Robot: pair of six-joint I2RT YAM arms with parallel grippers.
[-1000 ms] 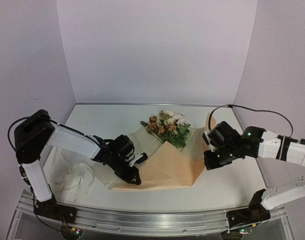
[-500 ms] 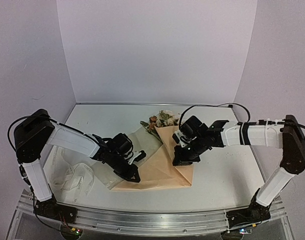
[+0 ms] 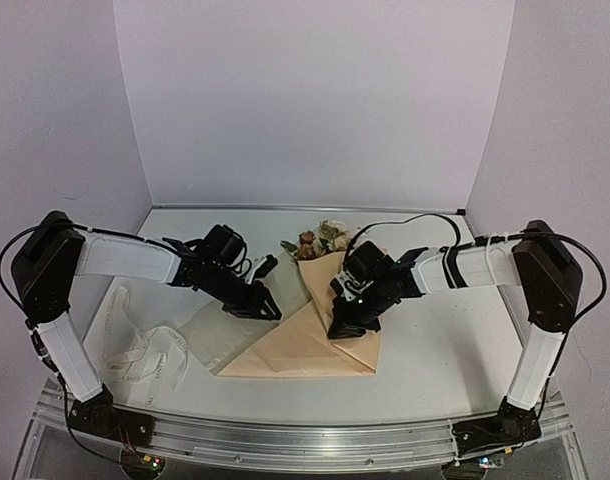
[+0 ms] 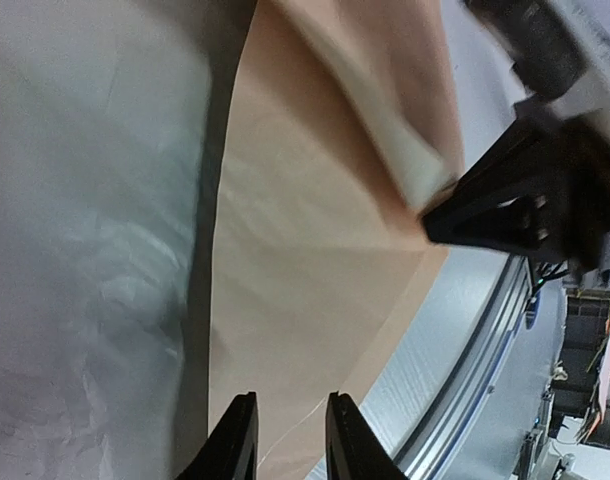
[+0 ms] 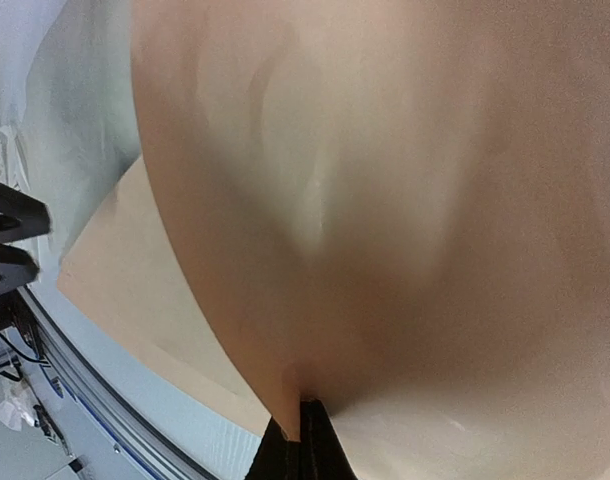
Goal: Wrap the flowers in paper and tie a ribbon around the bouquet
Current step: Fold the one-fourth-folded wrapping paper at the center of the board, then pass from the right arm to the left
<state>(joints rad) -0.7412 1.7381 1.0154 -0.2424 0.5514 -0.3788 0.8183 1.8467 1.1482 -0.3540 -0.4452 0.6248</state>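
Wrapping looks roughly half done: the right claw (image 3: 341,328), pinched together on the paper (image 3: 305,352), holds one flap across the flowers (image 3: 323,240). The left claw (image 3: 265,311) hovers slightly apart, seemingly empty. The ribbon (image 3: 150,358) lies untied on the counter (image 3: 435,350).

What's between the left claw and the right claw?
Mostly the paper, pinched by the right claw; the left claw hovers open at its edge. Top view.
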